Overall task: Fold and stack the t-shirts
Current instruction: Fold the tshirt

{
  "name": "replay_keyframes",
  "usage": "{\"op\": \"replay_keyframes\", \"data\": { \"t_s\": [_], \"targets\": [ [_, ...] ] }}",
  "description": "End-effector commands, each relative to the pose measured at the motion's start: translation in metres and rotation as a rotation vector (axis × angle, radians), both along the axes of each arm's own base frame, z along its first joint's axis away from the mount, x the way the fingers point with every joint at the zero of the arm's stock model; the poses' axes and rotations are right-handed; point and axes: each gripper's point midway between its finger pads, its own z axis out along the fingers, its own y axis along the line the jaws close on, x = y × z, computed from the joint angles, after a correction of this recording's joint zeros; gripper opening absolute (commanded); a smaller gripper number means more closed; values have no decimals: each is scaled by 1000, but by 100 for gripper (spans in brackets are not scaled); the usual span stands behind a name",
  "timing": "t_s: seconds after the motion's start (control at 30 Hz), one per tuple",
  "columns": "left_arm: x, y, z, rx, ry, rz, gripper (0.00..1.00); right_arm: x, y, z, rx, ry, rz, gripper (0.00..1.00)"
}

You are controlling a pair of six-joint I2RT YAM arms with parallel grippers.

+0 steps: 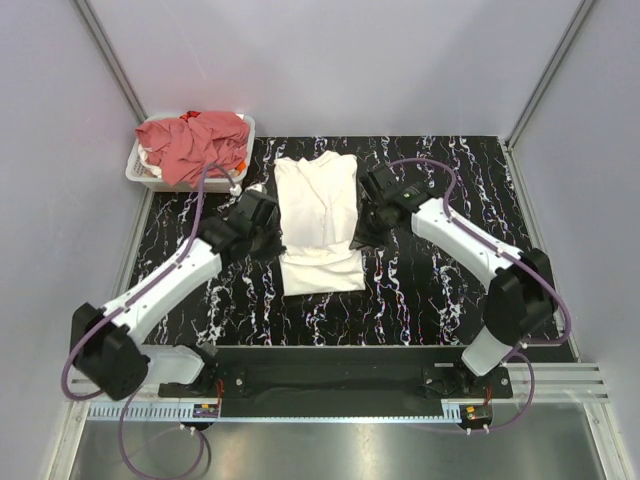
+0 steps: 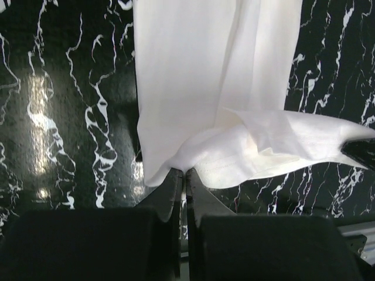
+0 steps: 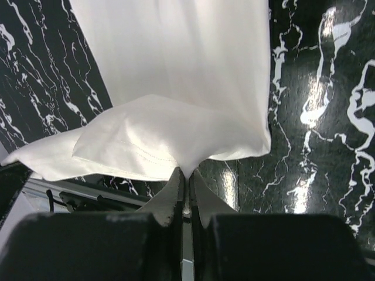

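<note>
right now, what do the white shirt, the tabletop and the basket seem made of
plain white t-shirt: thin soft matte cloth; it creases and drapes.
black white-veined tabletop: glossy, marble-look; glare shows, stone or laminate unclear.
white basket: probably smooth plastic, rigid rim.

The white shirt (image 1: pixel 318 215) and red shirts (image 1: pixel 195 145) are soft matt cloth; the basket (image 1: pixel 138 174), white plastic; the bench (image 1: pixel 430 290), glossy black marbled.
</note>
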Motion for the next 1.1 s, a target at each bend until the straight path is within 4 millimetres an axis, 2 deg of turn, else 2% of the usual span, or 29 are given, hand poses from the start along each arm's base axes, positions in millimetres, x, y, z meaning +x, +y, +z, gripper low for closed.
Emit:
{"op": "replay_keyframes", "data": {
  "t_s": [0.0,0.13,0.17,0.43,0.5,0.53,0.67,1.0,1.07],
  "targets": [
    [37,-10,21,-32,-77,-68,0,20,1,10,5,-30,38,0],
    [63,-11,19,-30,-66,-78,0,38,-1,0,-3,-11,31,0],
    [69,-9,11,-19,-47,-79,0,44,-1,2,5,-16,28,0],
    [105,-6,-17,-22,16,-84,0,78,-3,-22,-2,18,45,0],
    [112,-3,-29,-18,44,-80,0,88,-4,-20,9,6,49,0],
    [118,-2,-27,-19,34,-76,0,92,-4,-26,5,15,51,0],
    [137,5,-38,-18,55,-70,0,113,-4,-23,28,-7,66,0],
    [166,0,-55,-31,76,-112,0,133,-2,-42,54,22,83,0],
    [169,1,-63,-23,92,-113,0,138,-1,-45,60,24,90,0]
  ]
}}
